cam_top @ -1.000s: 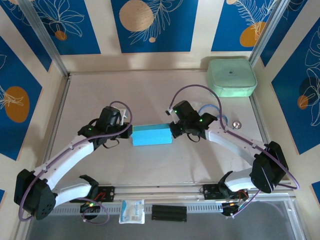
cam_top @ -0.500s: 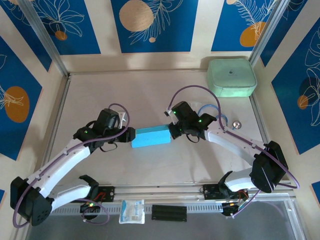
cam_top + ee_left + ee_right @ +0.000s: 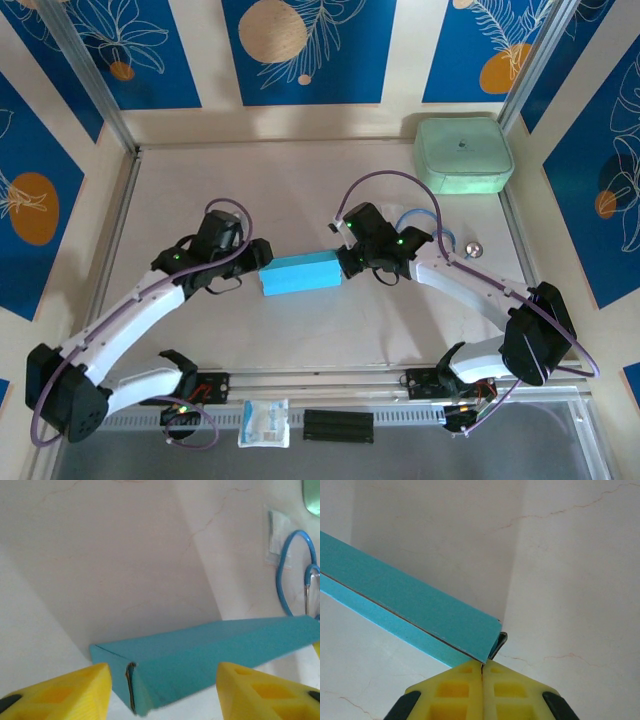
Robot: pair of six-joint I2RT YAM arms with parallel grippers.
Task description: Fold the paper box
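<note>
The paper box [image 3: 300, 273] is a light blue, closed, shallow rectangular box lying slightly tilted in the middle of the table. My right gripper [image 3: 345, 262] is shut on the box's right end, and in the right wrist view its yellow fingers [image 3: 465, 680] pinch the corner edge of the box [image 3: 410, 615]. My left gripper [image 3: 256, 254] stands open at the left end. In the left wrist view its gripper [image 3: 162, 677] has its jaws wide apart, and the box's end [image 3: 210, 647] with a folded flap seam lies just ahead of them, untouched.
A mint-green rounded case [image 3: 463, 153] sits at the back right. A blue cord loop [image 3: 287, 575] and a small metal piece [image 3: 473, 249] lie right of the right arm. A white packet [image 3: 264, 421] and a black part [image 3: 338, 425] rest on the front rail.
My left gripper has opened, let go of the box's left end and drawn back a little. The box now sits slightly tilted. The right gripper kept its grip.
</note>
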